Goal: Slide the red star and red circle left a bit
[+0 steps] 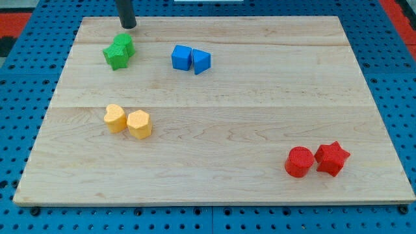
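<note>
The red circle [299, 162] and the red star [332, 158] sit side by side and touching at the view's lower right of the wooden board [260, 97], the star to the right of the circle. My tip [129, 25] is at the view's top left, near the board's far edge. It stands just above the green blocks and far from both red blocks.
Two green blocks [118, 52] touch each other at the view's upper left. A blue cube [181, 57] and a blue wedge-like block [201, 62] touch at upper centre. Two yellow blocks [116, 118] [138, 124] sit side by side at middle left.
</note>
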